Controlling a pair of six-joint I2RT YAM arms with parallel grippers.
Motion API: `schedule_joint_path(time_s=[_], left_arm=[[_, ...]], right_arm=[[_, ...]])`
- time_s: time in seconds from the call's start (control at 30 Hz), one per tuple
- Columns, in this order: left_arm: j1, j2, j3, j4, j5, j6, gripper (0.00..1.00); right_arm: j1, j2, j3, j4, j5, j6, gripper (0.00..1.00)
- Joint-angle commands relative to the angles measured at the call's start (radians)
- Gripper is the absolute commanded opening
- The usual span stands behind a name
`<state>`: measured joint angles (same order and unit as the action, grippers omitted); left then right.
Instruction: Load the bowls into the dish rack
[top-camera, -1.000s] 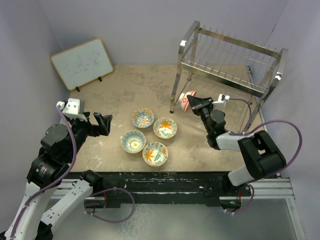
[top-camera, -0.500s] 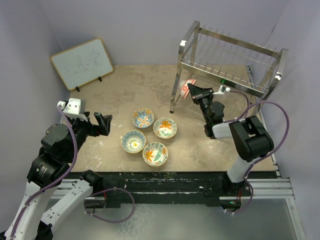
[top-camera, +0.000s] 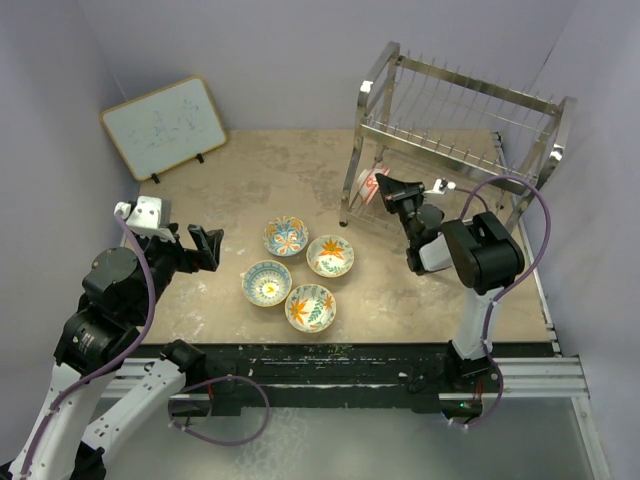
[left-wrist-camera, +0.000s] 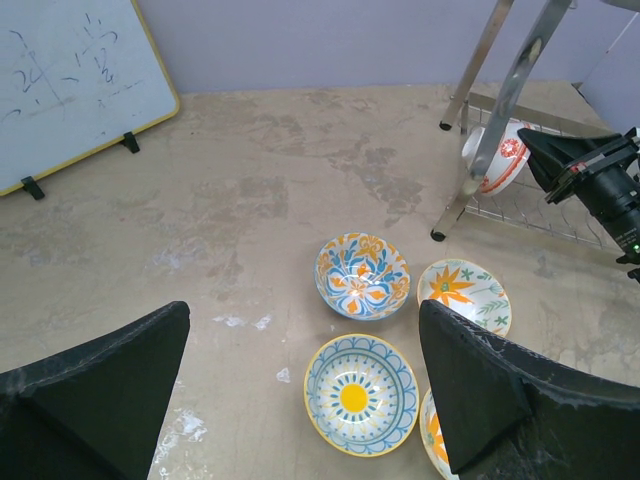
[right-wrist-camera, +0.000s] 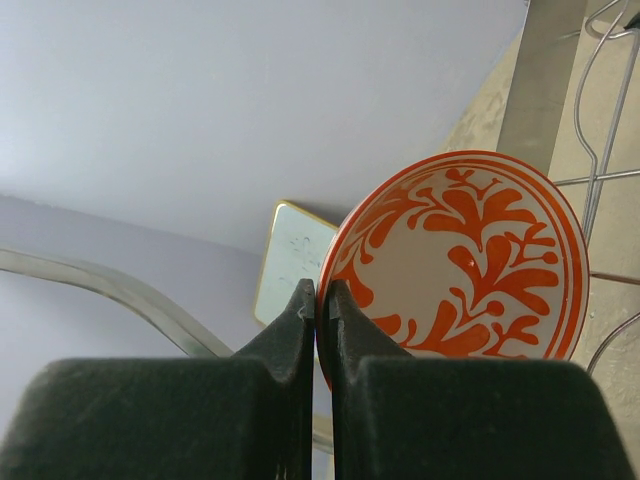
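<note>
The red-orange bowl (right-wrist-camera: 470, 260) is held on edge by its rim in the tightly closed right gripper (right-wrist-camera: 321, 292) at the lower tier of the dish rack (top-camera: 455, 148), where it could be knocked against the rack and twisted out of so narrow a pinch.

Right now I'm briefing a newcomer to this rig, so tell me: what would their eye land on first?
First, the red-orange bowl, pinched on edge by its rim in the right tool at the lower tier of the shiny wire dish rack, back right. Next come the four painted bowls clustered in the middle, and the whiteboard propped at the back left.
</note>
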<state>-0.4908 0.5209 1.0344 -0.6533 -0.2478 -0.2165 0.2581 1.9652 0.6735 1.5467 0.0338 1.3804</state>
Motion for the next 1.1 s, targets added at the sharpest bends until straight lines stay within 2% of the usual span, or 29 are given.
schedule_joint_path(time_s=[0.0, 0.27, 0.37, 0.47, 0.7, 0.8, 0.93, 1.07], left_arm=[[0.006, 0.004, 0.021, 0.030, -0.017, 0.016, 0.99], [0.006, 0.003, 0.020, 0.027, -0.021, 0.016, 0.99], [0.006, 0.002, 0.020, 0.027, -0.024, 0.016, 0.99], [0.006, 0.002, 0.019, 0.026, -0.024, 0.016, 0.99], [0.006, -0.002, 0.017, 0.023, -0.027, 0.017, 0.99], [0.006, -0.002, 0.014, 0.025, -0.026, 0.017, 0.99], [0.006, -0.001, 0.014, 0.028, -0.025, 0.016, 0.99], [0.007, -0.001, 0.015, 0.028, -0.024, 0.018, 0.99]], right_arm=[[-0.017, -0.005, 0.003, 0.243, 0.004, 0.054, 0.00], [-0.053, 0.055, -0.057, 0.302, -0.005, 0.129, 0.00], [-0.056, 0.042, -0.076, 0.297, 0.001, 0.124, 0.00], [-0.058, 0.018, -0.093, 0.284, 0.015, 0.114, 0.06], [-0.060, -0.023, -0.147, 0.260, 0.069, 0.111, 0.08], [-0.060, -0.024, -0.166, 0.271, 0.083, 0.112, 0.15], [-0.063, -0.027, -0.172, 0.283, 0.092, 0.108, 0.18], [-0.065, -0.046, -0.169, 0.269, 0.091, 0.088, 0.29]])
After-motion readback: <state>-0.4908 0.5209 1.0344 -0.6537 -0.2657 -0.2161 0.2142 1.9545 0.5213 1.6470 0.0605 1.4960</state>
